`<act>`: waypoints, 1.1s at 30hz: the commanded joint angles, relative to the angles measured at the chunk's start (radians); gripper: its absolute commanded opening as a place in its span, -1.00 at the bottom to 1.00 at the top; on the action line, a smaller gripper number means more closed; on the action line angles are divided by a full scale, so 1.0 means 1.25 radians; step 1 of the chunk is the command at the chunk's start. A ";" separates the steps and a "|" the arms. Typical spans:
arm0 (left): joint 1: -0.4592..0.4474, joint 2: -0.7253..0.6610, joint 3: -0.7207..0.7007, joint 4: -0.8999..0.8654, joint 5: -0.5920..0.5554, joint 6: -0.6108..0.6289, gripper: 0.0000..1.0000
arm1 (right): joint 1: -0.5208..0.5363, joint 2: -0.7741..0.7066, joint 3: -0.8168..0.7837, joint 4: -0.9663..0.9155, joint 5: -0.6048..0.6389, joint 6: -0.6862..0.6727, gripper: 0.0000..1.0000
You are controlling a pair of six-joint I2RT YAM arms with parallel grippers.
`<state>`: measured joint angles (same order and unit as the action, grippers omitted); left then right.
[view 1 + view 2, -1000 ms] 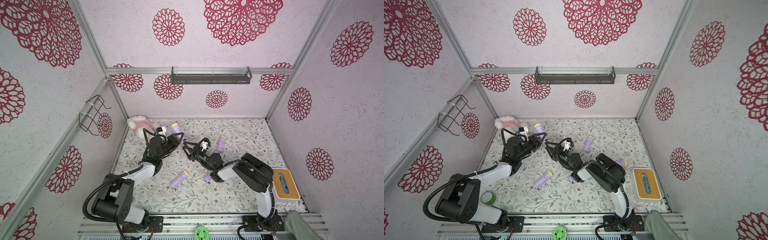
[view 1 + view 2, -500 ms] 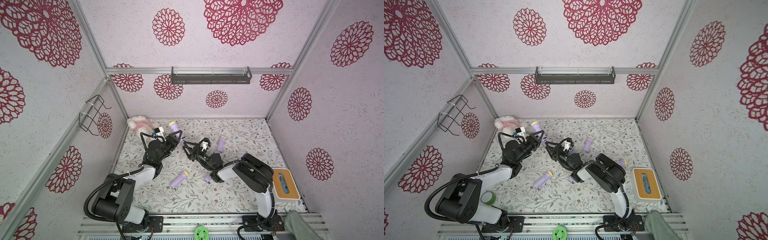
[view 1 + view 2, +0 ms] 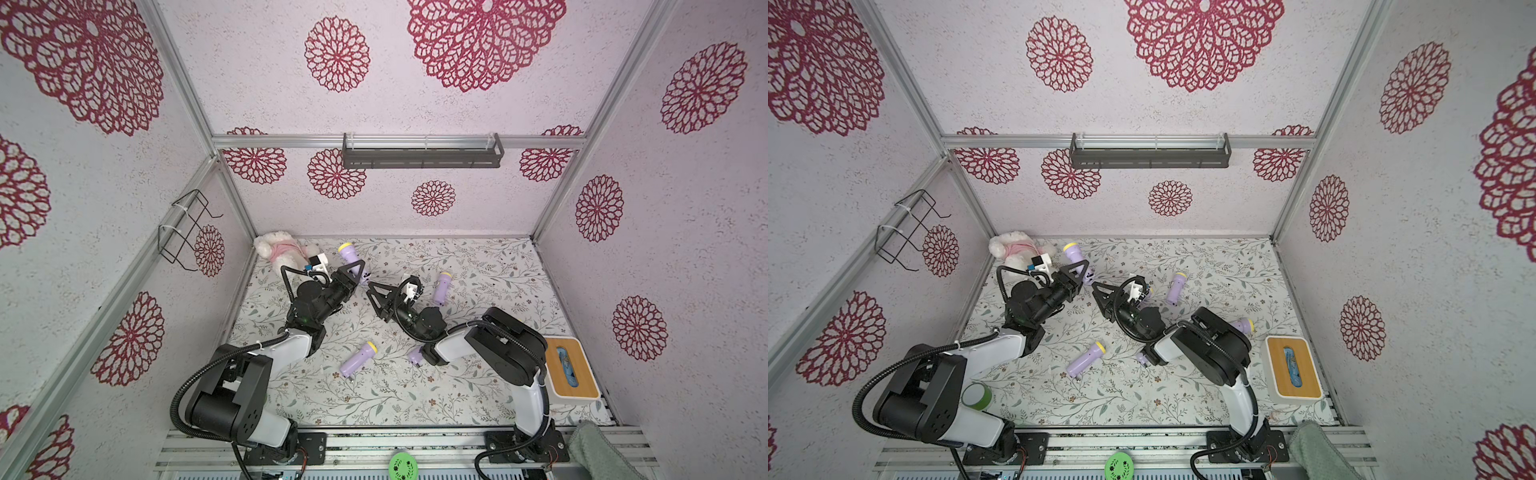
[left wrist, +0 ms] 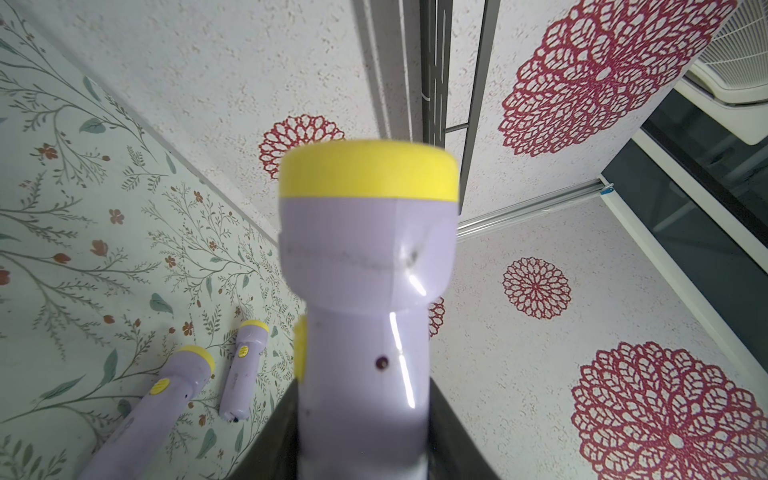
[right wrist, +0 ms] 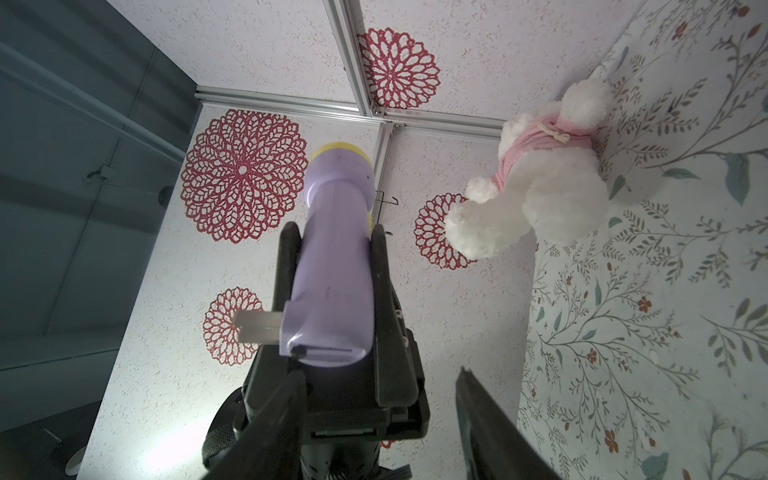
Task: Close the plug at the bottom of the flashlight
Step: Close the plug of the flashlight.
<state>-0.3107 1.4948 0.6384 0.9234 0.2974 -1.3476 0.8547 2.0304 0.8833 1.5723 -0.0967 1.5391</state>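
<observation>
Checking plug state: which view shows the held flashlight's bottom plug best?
Right wrist: the plug sticks out sideways from the flashlight base, unobstructed. Left wrist shows only head and barrel; base hidden. In both top views the plug is too small to judge.

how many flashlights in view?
5. Held flashlight in the left gripper; far flashlight near the right gripper; centre flashlight; half-hidden flashlight under the right forearm; fifth flashlight behind the right elbow. Others may be hidden.
</observation>
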 commanded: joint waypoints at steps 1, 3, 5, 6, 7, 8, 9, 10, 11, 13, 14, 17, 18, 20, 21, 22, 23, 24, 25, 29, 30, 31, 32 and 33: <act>-0.001 0.011 0.000 0.049 0.003 -0.018 -1.00 | 0.005 -0.046 0.019 0.092 0.019 0.003 0.17; -0.002 0.013 0.000 0.052 0.003 -0.021 -1.00 | 0.005 -0.048 0.021 0.092 0.021 0.003 0.17; -0.002 0.014 -0.001 0.058 0.003 -0.024 -1.00 | 0.005 -0.051 0.023 0.092 0.022 0.002 0.17; -0.002 0.015 -0.001 0.058 0.003 -0.024 -1.00 | 0.006 -0.051 0.025 0.092 0.022 0.003 0.16; -0.002 0.015 -0.002 0.058 0.003 -0.024 -1.00 | 0.006 -0.049 0.026 0.092 0.023 0.004 0.16; -0.001 0.015 -0.003 0.059 0.003 -0.023 -1.00 | 0.006 -0.047 0.029 0.092 0.024 0.007 0.14; -0.001 0.016 -0.003 0.059 0.004 -0.023 -1.00 | 0.005 -0.045 0.031 0.092 0.024 0.011 0.13; -0.001 0.017 -0.003 0.060 0.003 -0.024 -1.00 | 0.006 -0.042 0.033 0.092 0.024 0.013 0.12; -0.002 0.018 -0.003 0.062 0.004 -0.025 -1.00 | 0.006 -0.040 0.038 0.092 0.024 0.017 0.11; -0.002 0.019 -0.003 0.063 0.004 -0.026 -1.00 | 0.006 -0.040 0.041 0.092 0.025 0.019 0.12; -0.001 0.019 -0.003 0.064 0.003 -0.026 -1.00 | 0.005 -0.040 0.042 0.092 0.026 0.019 0.12; -0.002 0.022 -0.003 0.065 0.005 -0.027 -1.00 | 0.006 -0.041 0.045 0.092 0.029 0.019 0.10; -0.002 0.022 -0.002 0.067 0.005 -0.028 -1.00 | 0.006 -0.040 0.047 0.092 0.029 0.020 0.10; -0.002 0.023 -0.003 0.071 0.006 -0.029 -1.00 | 0.006 -0.037 0.048 0.092 0.030 0.022 0.07; -0.002 0.023 -0.003 0.072 0.005 -0.030 -1.00 | 0.006 -0.036 0.048 0.092 0.032 0.024 0.06; -0.002 0.023 -0.004 0.073 0.004 -0.031 -1.00 | 0.007 -0.035 0.046 0.092 0.034 0.027 0.06; -0.002 0.023 -0.005 0.075 0.003 -0.033 -1.00 | 0.006 -0.033 0.046 0.092 0.036 0.031 0.06; -0.002 0.023 -0.005 0.075 0.003 -0.033 -1.00 | 0.007 -0.032 0.046 0.093 0.037 0.034 0.06; -0.001 0.023 -0.006 0.077 0.001 -0.034 -1.00 | 0.006 -0.030 0.045 0.093 0.039 0.037 0.06; -0.001 0.027 -0.005 0.081 0.002 -0.038 -1.00 | 0.008 -0.027 0.048 0.093 0.040 0.040 0.02; -0.002 0.026 -0.005 0.082 0.004 -0.041 -1.00 | 0.008 -0.028 0.047 0.093 0.042 0.039 0.02; -0.002 0.028 -0.006 0.084 0.003 -0.042 -1.00 | 0.009 -0.028 0.047 0.093 0.044 0.039 0.01; -0.001 0.029 -0.006 0.087 0.005 -0.045 -1.00 | 0.010 -0.029 0.047 0.093 0.045 0.039 0.00; -0.001 0.029 -0.006 0.087 0.004 -0.045 -1.00 | 0.009 -0.029 0.048 0.093 0.045 0.039 -0.01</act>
<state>-0.3107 1.5253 0.6384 0.9657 0.3000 -1.3834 0.8585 2.0247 0.9188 1.5734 -0.0555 1.5764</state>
